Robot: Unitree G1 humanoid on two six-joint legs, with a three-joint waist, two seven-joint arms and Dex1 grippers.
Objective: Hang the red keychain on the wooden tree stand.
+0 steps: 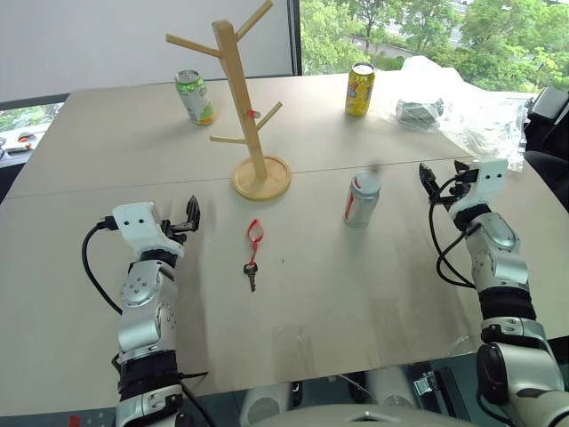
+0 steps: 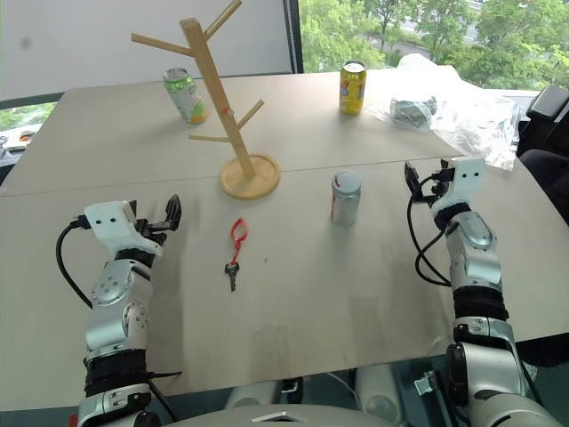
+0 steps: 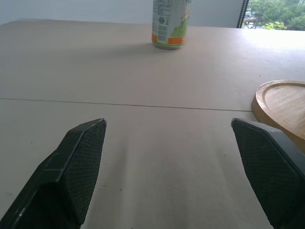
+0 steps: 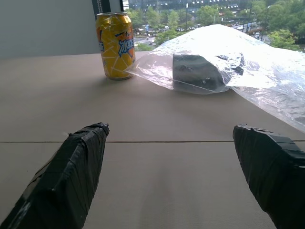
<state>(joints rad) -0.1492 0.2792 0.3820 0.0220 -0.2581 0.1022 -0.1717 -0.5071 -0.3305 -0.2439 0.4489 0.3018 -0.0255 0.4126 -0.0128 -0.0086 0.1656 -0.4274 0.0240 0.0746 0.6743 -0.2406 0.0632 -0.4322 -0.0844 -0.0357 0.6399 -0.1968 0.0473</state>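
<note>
The red keychain (image 1: 253, 252) lay flat on the desk (image 1: 107, 142), well short of the near edge and roughly midway between its left and right sides, the strap loop pointing away from the robot and the dark key toward it. Nothing held it. The wooden tree stand (image 1: 246, 107) stood upright just beyond it, its pegs slanting upward so a loop dropped over one would slide toward the pole and stay.

The left hand (image 1: 189, 216) hovered near the keychain, on its left, fingers spread wide and empty. It looked the better placed to pick the strap up. The right hand (image 1: 442, 183) hung toward the desk's right edge, also wide and empty, past a silver can (image 1: 362, 197) standing between it and the keychain.

A green can (image 1: 194, 96) and a yellow can (image 1: 359, 89) stood toward the far edge, with a clear plastic bag (image 1: 462, 102) in the far right corner, all clear of the path from keychain to stand. The task seemed not yet started.
</note>
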